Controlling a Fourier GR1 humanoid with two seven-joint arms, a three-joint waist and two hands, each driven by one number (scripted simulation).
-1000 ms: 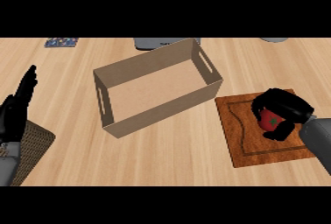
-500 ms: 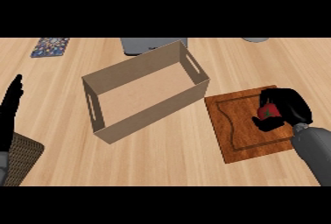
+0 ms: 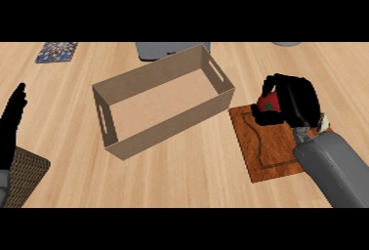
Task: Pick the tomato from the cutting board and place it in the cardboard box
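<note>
Holding the tomato (image 3: 269, 104) curled in the right robot hand (image 3: 296, 100), just over the cutting board's (image 3: 267, 146) far end. Next move, I'd guess: carry it left over the cardboard box (image 3: 162, 105) and release.

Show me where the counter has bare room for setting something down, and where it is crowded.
Bare wood lies below the cardboard box, between the left hand and the cutting board. Inside the box is also bare. The board's top end is crowded: the right hand curls round the tomato.
</note>
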